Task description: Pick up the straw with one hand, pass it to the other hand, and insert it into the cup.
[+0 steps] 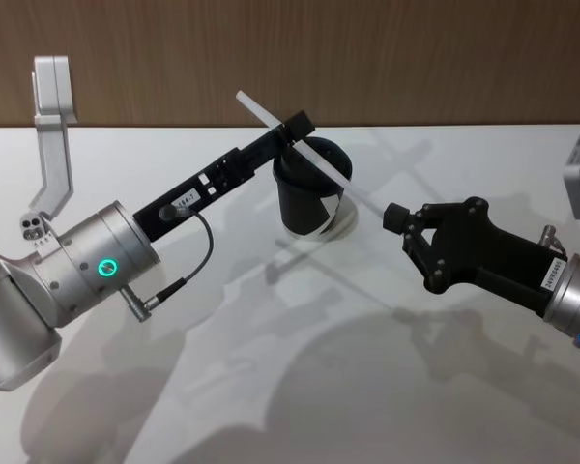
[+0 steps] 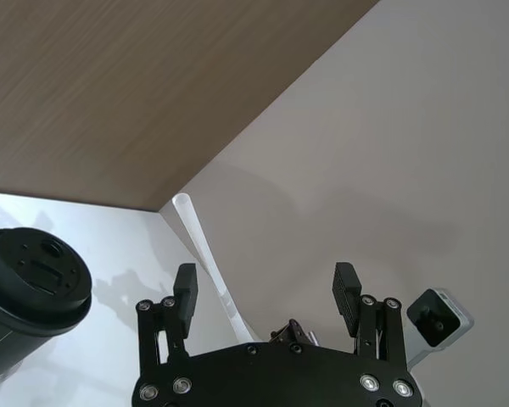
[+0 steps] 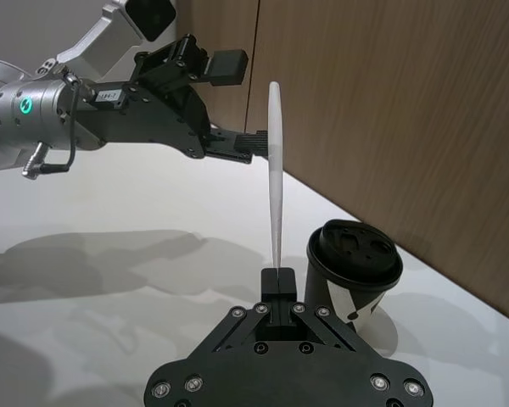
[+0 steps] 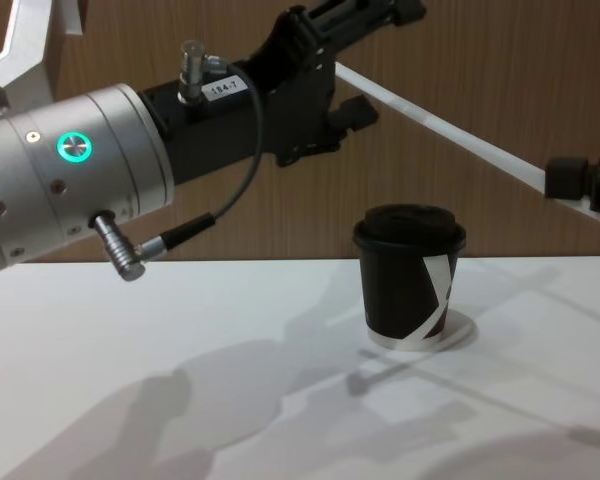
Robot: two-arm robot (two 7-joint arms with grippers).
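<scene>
The right claw, at 3 o'clock from the cup, is clamped on one end of the straw. The straw hangs in the air, slanting from there toward 11 o'clock and passing above the lid without touching it. The left claw reaches in from 8 o'clock and stands spread wide, with the straw's far part running between its fingers. Whether a finger touches the straw cannot be told. The cup stands upright on the white tabletop, toward 12 o'clock.
</scene>
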